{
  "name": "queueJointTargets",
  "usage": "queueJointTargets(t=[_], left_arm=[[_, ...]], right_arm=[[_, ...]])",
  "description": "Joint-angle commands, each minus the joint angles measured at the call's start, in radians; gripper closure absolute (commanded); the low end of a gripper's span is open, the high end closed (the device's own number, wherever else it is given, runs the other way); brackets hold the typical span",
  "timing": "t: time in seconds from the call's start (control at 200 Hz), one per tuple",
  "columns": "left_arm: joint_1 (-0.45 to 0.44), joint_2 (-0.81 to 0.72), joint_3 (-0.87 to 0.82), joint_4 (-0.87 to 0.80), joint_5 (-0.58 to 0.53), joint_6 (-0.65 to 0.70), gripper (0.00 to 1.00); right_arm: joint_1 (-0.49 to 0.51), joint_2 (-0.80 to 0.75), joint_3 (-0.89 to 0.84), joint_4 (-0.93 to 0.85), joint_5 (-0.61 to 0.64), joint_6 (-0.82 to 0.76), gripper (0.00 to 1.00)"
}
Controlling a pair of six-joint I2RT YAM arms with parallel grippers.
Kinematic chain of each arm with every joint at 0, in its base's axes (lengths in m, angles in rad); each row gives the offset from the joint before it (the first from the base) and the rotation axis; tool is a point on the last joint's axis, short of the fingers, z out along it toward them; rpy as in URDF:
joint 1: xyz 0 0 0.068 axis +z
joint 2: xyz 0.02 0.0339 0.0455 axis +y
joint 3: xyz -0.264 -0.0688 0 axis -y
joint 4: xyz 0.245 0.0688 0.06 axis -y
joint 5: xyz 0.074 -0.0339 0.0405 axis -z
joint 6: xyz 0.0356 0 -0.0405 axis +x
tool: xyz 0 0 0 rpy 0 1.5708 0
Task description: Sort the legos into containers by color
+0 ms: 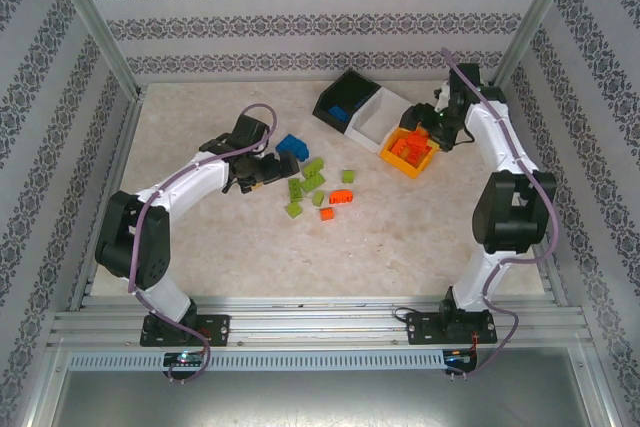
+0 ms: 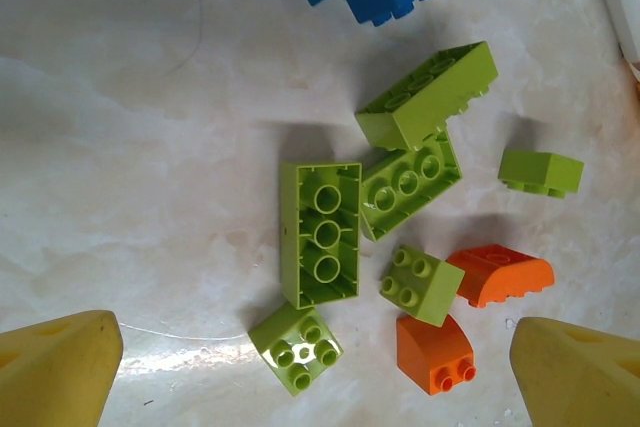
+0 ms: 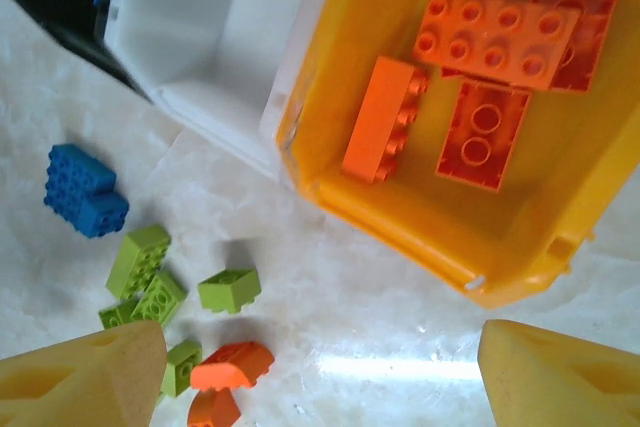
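Loose legos lie mid-table: lime green ones (image 1: 305,183), two orange ones (image 1: 340,197) and blue ones (image 1: 292,145). My left gripper (image 1: 262,169) hovers just left of them, open. In its wrist view the yellow fingertips (image 2: 55,367) stand wide apart, and between them lie a small green brick (image 2: 297,347) and an orange brick (image 2: 434,353). A long green brick (image 2: 321,233) lies upside down. The containers stand at the back: black (image 1: 350,87), white (image 1: 372,127), orange-yellow (image 1: 412,169). My right gripper (image 1: 418,127) hangs open over the orange-yellow bin (image 3: 420,227), which holds several orange bricks (image 3: 495,32).
The black bin holds a blue brick (image 1: 338,113). The white bin (image 3: 190,7) looks bare inside. Blue bricks (image 3: 85,190) and green ones (image 3: 228,289) lie on the table in front of the bins. Metal frame posts and patterned walls ring the table.
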Motion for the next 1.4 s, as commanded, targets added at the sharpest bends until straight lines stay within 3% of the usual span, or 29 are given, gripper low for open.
queueJointTargets(t=[0.0,0.18,0.37,0.6,0.829,1.394], left_arm=[[-0.016,-0.021,-0.046,0.034,0.010,-0.012,0.00],[-0.027,-0.037,-0.101,0.060,0.016,-0.020,0.00],[-0.053,-0.056,-0.149,0.079,0.015,-0.032,0.00],[-0.052,-0.129,-0.209,0.047,-0.011,-0.006,0.00],[-0.039,-0.183,-0.238,0.015,-0.027,0.029,0.00],[0.013,-0.285,-0.307,-0.013,-0.022,0.058,0.00]], right_arm=[[0.041,-0.071,-0.081,0.016,-0.049,-0.016,0.18],[0.145,-0.112,-0.177,-0.010,-0.034,-0.029,0.18],[0.339,-0.100,-0.261,0.001,0.034,-0.031,0.17],[0.533,0.027,-0.182,-0.041,0.134,-0.056,0.16],[0.577,0.112,-0.127,-0.065,0.188,-0.038,0.11],[0.594,0.249,-0.032,-0.072,0.245,-0.029,0.12]])
